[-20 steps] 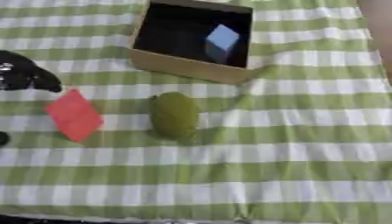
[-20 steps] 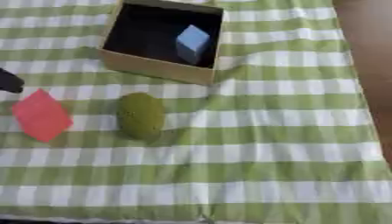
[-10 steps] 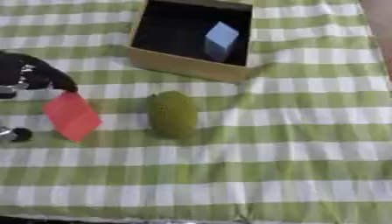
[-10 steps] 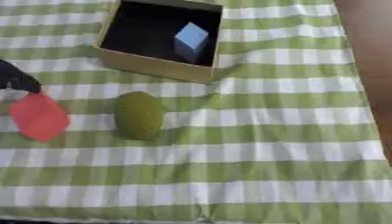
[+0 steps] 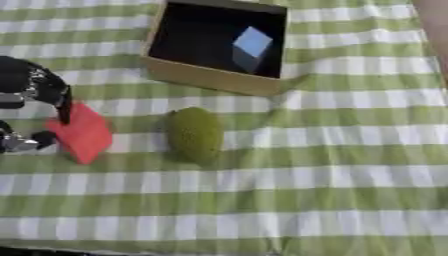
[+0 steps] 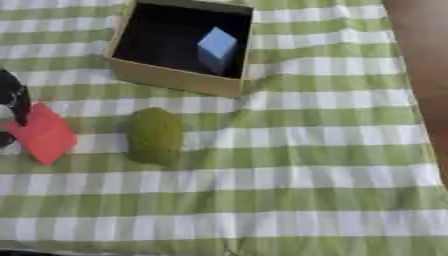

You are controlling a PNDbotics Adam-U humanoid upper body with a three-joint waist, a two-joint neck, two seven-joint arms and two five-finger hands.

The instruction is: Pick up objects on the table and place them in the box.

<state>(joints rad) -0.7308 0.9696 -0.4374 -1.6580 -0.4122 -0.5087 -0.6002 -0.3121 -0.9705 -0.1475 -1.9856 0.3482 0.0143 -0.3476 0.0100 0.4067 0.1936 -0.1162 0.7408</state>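
A red block (image 5: 85, 134) lies tilted on the checked cloth at the left. My left hand (image 5: 28, 84) comes in from the left edge. Its fingers (image 5: 63, 106) curl down onto the block's upper left edge, and its thumb (image 5: 35, 141) touches the lower left edge. A green oval object (image 5: 194, 134) lies to the right of the block, apart from it. The open cardboard box (image 5: 208, 80) stands at the back, with a light blue cube (image 5: 252, 44) inside against its right wall. My right hand shows in neither view.
A green and white checked cloth (image 5: 332, 165) covers the table. Its front edge runs along the bottom of the views. A brown strip (image 6: 429, 60) shows past the cloth's right edge.
My left hand has moved right and down onto the red block, and its fingers and thumb now touch the block's left side. The block, the green object and the box lie as before.
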